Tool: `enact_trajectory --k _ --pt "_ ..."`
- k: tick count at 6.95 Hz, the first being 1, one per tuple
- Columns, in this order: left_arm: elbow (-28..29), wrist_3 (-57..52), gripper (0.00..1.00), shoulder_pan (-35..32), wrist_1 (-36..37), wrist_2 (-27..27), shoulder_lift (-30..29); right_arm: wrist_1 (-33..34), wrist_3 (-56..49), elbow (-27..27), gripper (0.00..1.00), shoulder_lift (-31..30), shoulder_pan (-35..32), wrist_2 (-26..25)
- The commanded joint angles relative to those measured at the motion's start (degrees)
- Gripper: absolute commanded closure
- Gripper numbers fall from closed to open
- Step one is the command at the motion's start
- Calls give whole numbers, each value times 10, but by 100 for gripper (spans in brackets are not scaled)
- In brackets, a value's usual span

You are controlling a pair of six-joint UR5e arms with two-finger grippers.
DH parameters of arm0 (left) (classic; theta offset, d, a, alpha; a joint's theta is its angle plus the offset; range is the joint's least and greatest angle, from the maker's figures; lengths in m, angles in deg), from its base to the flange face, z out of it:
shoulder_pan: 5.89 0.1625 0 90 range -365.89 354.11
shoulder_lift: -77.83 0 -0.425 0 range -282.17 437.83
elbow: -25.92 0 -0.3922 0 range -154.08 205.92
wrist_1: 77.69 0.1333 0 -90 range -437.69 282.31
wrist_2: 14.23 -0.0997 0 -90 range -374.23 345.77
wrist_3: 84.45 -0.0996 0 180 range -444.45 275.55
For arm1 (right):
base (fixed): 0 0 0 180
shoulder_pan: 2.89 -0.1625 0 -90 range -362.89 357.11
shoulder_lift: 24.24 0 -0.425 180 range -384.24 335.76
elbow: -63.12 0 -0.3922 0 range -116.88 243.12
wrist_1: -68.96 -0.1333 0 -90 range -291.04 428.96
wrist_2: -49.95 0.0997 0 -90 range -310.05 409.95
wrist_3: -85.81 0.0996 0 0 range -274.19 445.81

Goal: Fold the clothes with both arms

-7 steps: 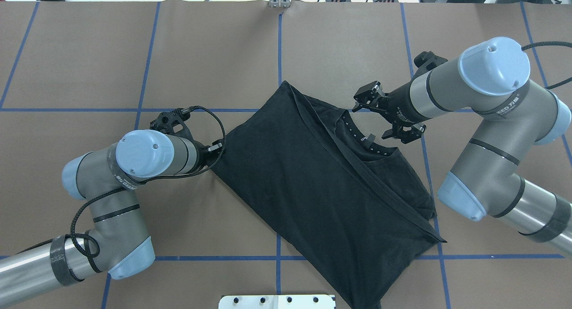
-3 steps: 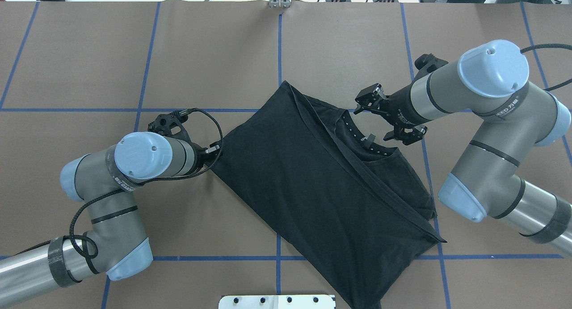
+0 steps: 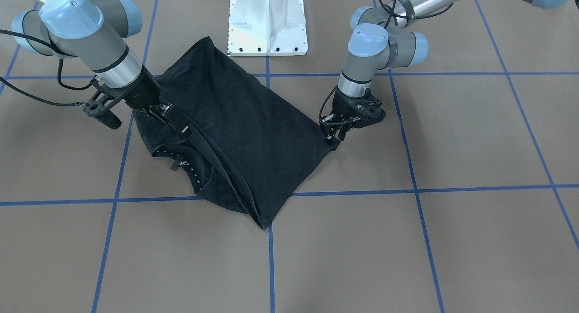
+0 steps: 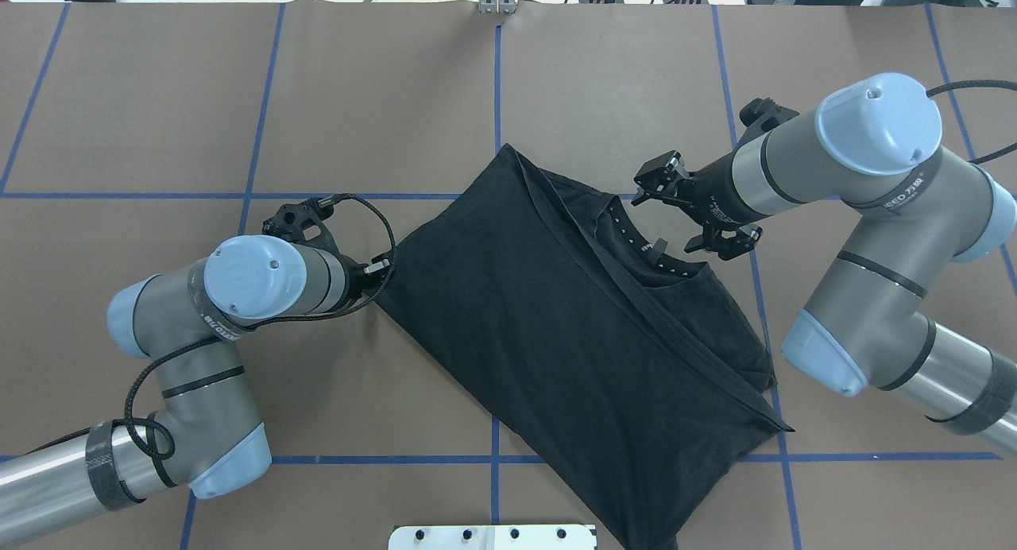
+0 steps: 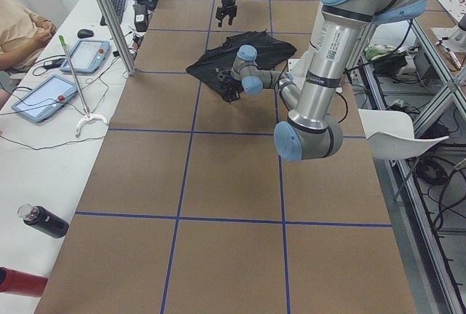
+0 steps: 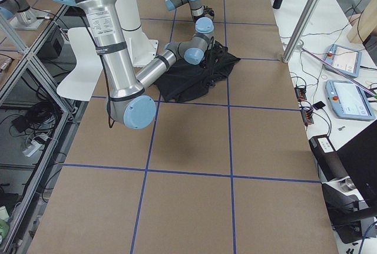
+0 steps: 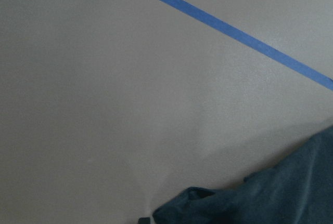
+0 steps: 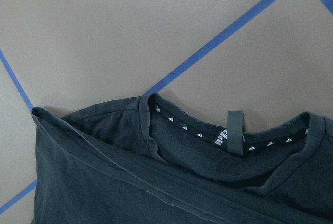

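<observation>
The black T-shirt (image 4: 572, 343) lies folded in a slanted rectangle on the brown table (image 4: 381, 97), plain side up, with its collar (image 4: 651, 252) exposed at the right. It also shows in the front view (image 3: 244, 123). My left gripper (image 4: 381, 270) sits low at the shirt's left corner (image 3: 332, 141); its jaws look open in the front view (image 3: 334, 134). My right gripper (image 4: 675, 212) hovers open just above the shoulder by the collar (image 3: 174, 120). The right wrist view shows the collar and its neck tab (image 8: 235, 130); the left wrist view shows only the shirt's corner (image 7: 270, 198).
Blue tape lines (image 4: 496, 97) grid the table. The white pedestal base (image 3: 267, 28) stands at the robot's edge, close to the shirt's near end. Tablets (image 5: 44, 95) and a bottle (image 5: 40, 221) lie on a side bench beyond the far edge.
My right gripper has drawn back a little to the right, away from the collar. My left arm has shifted slightly left. The shirt has not moved.
</observation>
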Motion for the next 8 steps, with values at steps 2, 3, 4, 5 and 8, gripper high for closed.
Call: enact_trajectory --k 2,3,4,5,8 --pt "0 4 76 0 1 0 0 0 0 1 0 0 2 0" --pt "-1 15 100 -1 1 0 0 0 0 2 0 0 2 1" --pt "-1 15 100 -1 1 0 0 0 0 2 0 0 3 1" --pt "-4 15 100 -1 1 0 -1 0 0 3 0 0 3 1" --pt "-13 14 100 -6 5 0 -1 0 0 3 0 0 2 2"
